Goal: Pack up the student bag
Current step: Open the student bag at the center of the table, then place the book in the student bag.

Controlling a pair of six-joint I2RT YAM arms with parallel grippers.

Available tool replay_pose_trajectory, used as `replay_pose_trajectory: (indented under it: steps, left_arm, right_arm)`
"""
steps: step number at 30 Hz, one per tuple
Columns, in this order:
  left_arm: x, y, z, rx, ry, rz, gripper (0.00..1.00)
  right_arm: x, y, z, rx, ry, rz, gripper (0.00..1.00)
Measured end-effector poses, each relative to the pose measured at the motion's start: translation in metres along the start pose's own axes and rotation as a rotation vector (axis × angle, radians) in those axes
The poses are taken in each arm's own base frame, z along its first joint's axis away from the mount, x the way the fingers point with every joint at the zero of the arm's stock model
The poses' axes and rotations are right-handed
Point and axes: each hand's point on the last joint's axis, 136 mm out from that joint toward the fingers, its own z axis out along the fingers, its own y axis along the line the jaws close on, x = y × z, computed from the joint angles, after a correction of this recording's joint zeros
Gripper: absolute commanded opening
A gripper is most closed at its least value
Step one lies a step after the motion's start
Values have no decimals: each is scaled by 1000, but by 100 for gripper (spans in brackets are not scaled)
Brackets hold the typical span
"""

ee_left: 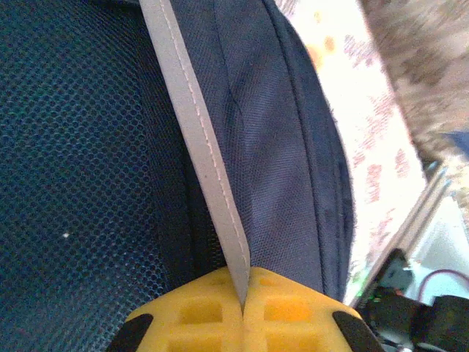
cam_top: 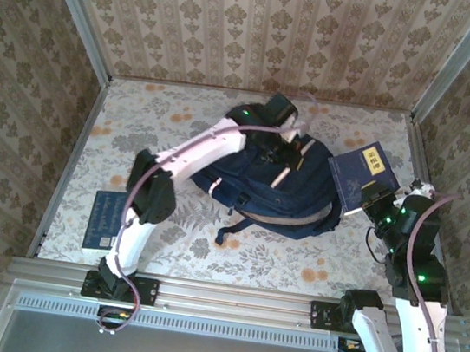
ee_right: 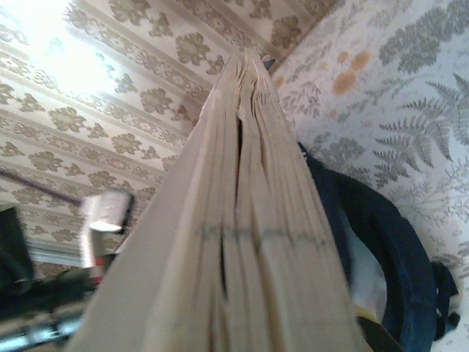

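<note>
My left jaws were clamped on the pale strap (ee_left: 201,147) of the student bag (cam_top: 273,186), the yellow pads (ee_left: 205,319) meeting with only that strip between them. The bag lay flat on the tabletop (cam_top: 181,125), reaching from the middle toward the right edge and nearer the far edge than the near one. My right jaws held a dark blue book (cam_top: 359,176) tilted just beside the bag's right side, close to the right edge. The tabletop wore a pale covering printed with grey ferns and orange flowers. Wallpapered walls (cam_top: 239,19) in a beige damask pattern rose along its far, left and right edges. A metal rail (cam_top: 227,297) ran along the near edge. A second blue book (cam_top: 108,219) lay flat near the near-left corner.
</note>
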Motion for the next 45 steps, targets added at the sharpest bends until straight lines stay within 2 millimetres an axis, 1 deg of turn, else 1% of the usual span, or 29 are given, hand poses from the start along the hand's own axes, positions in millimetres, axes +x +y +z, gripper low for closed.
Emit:
replay_pose_trajectory:
  steps: [2,5,7,8,10,12,15,17,21,23,25,29,32,34,38,39,40,41,43,45]
  left_arm:
    - [-19,-3,-46,14,-86,1,0]
    - [-37,1,-107,26,-192,-11,0]
    - [-41,6,-129,26,-224,-26,0]
    - [-41,8,-137,30,-232,-32,0]
    - [-41,10,-141,42,-230,-42,0]
    - [-39,11,-141,63,-217,-49,0]
    - [-35,10,-141,96,-197,-57,0]
    - [-35,9,-143,118,-193,-60,0]
    - [-37,11,-147,150,-191,-70,0]
    - [-38,10,-149,166,-193,-72,0]
    - [-39,9,-151,182,-193,-70,0]
    - [-37,6,-151,205,-185,-68,0]
    - [-36,7,-150,217,-179,-72,0]
    - [-36,9,-149,226,-178,-75,0]
    - [-39,13,-150,248,-189,-87,0]
    - [-41,15,-150,249,-193,-95,0]
    - [-42,18,-151,249,-200,-100,0]
    - [-44,21,-153,248,-209,-107,0]
    - [-50,27,-159,248,-232,-120,0]
    - [-54,33,-164,245,-252,-132,0]
  right_arm:
    - [-6,4,-4,-3,-17,-8,0]
    - [-11,7,-7,1,-33,-10,0]
    - [-12,5,-7,15,-39,-9,0]
    - [-12,4,-6,23,-38,-9,0]
    - [-8,1,0,24,-27,-4,0]
    - [3,-1,10,-2,7,6,0]
    - [30,-3,34,-62,110,42,0]
    - [51,-2,54,-110,203,81,0]
    - [87,11,93,-229,391,203,0]
    - [103,18,108,-269,472,246,0]
    - [116,28,114,-310,530,250,0]
    - [143,58,124,-376,634,211,0]
    - [163,81,139,-396,692,182,0]
    - [178,94,156,-376,719,163,0]
    - [210,117,200,-315,720,123,0]
    - [218,121,211,-299,715,120,3]
    - [225,124,221,-289,709,116,7]
    - [232,128,232,-279,702,114,20]
    - [245,135,254,-261,693,110,51]
    - [258,139,269,-249,687,108,64]
